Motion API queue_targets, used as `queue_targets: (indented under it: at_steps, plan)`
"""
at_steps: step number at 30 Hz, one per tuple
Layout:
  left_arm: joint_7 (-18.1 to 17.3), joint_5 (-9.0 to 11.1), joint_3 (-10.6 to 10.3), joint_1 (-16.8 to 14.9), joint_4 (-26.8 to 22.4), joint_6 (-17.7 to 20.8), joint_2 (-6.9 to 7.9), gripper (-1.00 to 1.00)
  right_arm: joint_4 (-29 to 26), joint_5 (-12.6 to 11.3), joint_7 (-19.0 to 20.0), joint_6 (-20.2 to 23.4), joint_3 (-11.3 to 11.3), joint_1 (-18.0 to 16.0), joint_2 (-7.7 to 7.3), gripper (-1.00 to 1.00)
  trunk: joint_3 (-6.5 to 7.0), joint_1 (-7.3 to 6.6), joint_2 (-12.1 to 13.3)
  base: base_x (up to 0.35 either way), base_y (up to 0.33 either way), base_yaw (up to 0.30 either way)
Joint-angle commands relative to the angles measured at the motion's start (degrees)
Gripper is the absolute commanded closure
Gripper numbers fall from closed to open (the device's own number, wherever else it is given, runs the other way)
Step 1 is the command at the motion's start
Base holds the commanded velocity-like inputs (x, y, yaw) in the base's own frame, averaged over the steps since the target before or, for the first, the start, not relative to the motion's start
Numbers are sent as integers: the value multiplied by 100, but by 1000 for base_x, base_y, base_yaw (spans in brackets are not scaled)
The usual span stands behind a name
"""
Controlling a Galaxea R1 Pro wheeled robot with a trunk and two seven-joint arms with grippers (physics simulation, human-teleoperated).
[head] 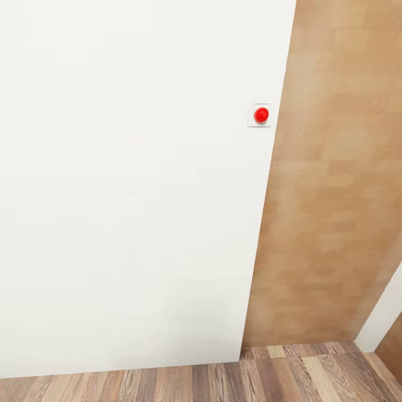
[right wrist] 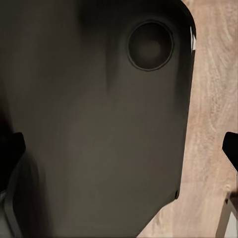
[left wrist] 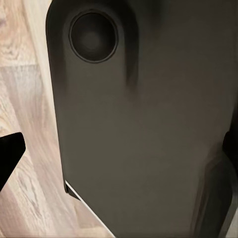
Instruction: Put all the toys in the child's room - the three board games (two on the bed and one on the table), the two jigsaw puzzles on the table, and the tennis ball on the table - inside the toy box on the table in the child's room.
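Note:
The toys, the toy box, the table and the bed are out of view. In the head view I face a plain white wall (head: 128,184) at close range. My left gripper (left wrist: 121,153) hangs over my own dark body shell (left wrist: 148,124), with its black fingertips (left wrist: 10,153) wide apart and nothing between them. My right gripper (right wrist: 121,148) hangs the same way over the dark shell (right wrist: 99,124), its fingertips (right wrist: 230,148) spread to the picture's edges, open and empty.
A red round button (head: 261,115) on a small white plate sits on the wall. A tan wooden panel (head: 329,184) stands to the right of the wall. Wood-plank floor (head: 223,379) runs along the bottom, and another white wall edge (head: 385,318) shows at the far right.

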Motion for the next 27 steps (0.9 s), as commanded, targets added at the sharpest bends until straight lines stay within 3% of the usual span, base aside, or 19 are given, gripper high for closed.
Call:
queue_targets:
  at_steps: [1,27]
  plan:
    - [-1,1,8,-1,0,-4,0,-100,0,-4,-1,-50,-3,0,0,-100,-7,-1,-3,-56,0,145]
    - [-1,27,25,-1,6,0,0,-100,0,17,-3,-142,10,0,-4,-100,-15,-1,-3,-5,0,14]
